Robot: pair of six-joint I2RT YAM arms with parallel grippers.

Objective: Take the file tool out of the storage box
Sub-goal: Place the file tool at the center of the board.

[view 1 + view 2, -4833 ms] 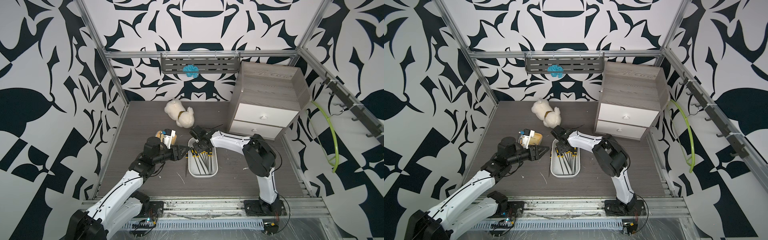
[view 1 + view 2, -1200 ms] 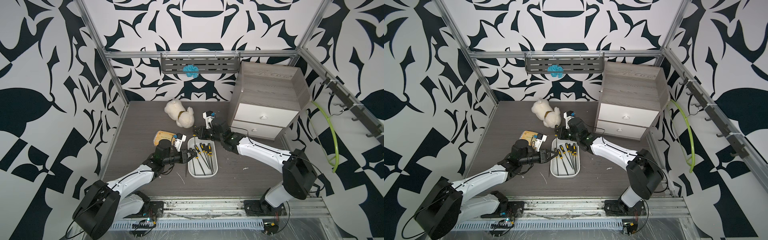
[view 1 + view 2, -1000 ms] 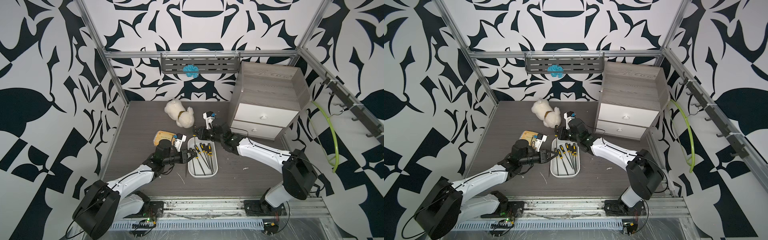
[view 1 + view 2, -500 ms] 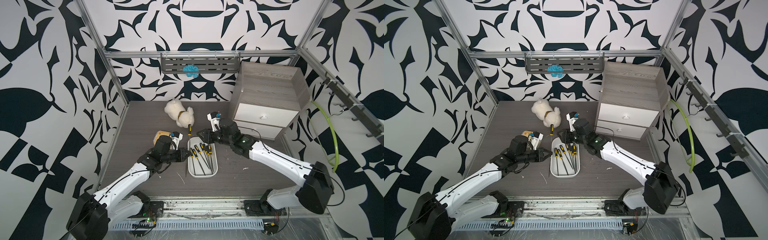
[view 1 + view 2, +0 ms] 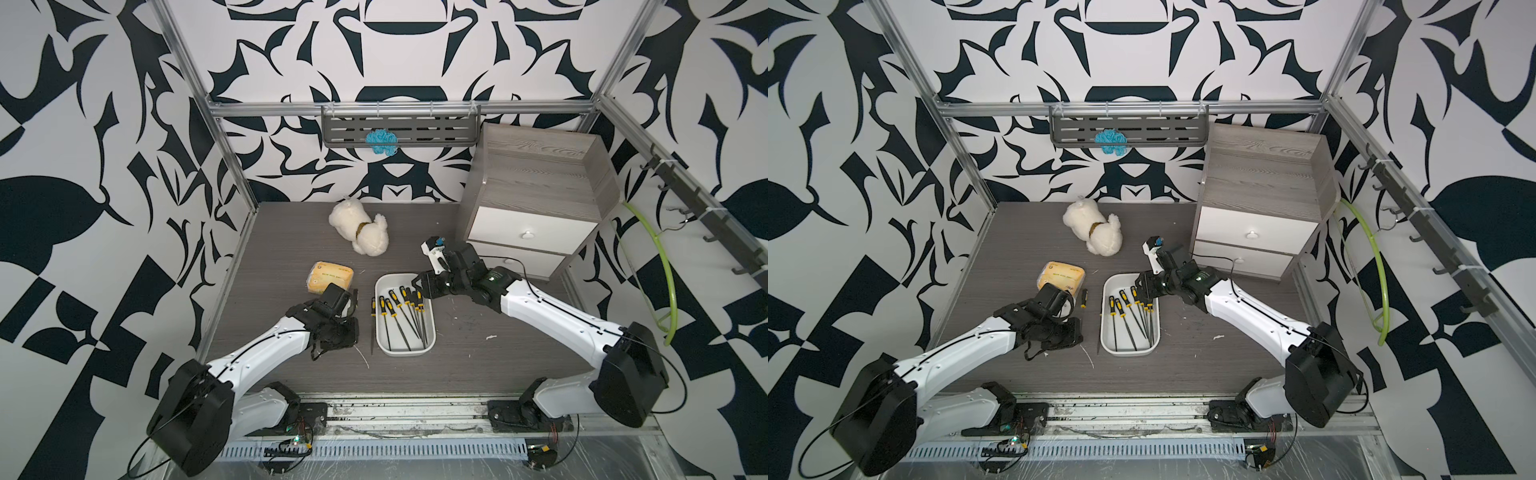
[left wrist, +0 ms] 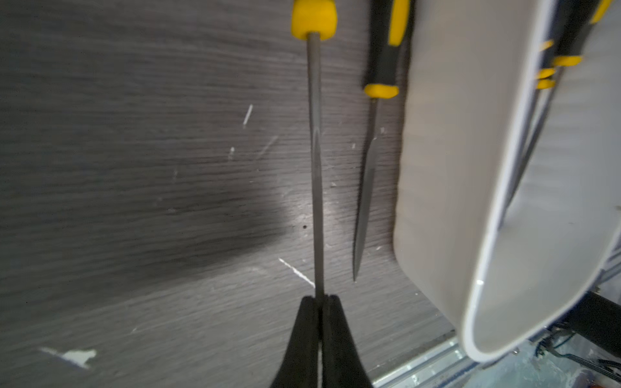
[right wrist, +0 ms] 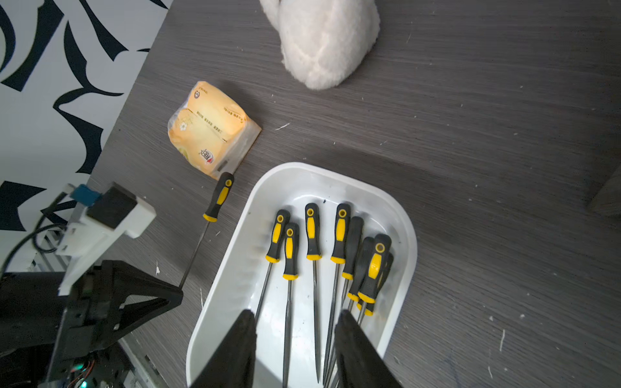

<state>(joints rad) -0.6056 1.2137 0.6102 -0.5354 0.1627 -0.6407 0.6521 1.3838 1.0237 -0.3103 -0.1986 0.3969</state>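
Note:
The storage box is a white tray holding several black-and-yellow file tools. My left gripper is shut on the blade tip of one file tool, outside the box on its left side. That file's handle points toward the bread packet. Another file lies on the table tight against the box's left wall. My right gripper hangs open above the handles at the box's far end, holding nothing.
A bread packet lies left of the box's far end, with a white plush dog behind it. A grey two-drawer cabinet stands at the back right, near my right wrist. A wall shelf holds a blue item.
My left gripper, which held the file raised half a second ago, has come down left of the box with it. My right gripper has opened wider and drawn back over the box's far end.

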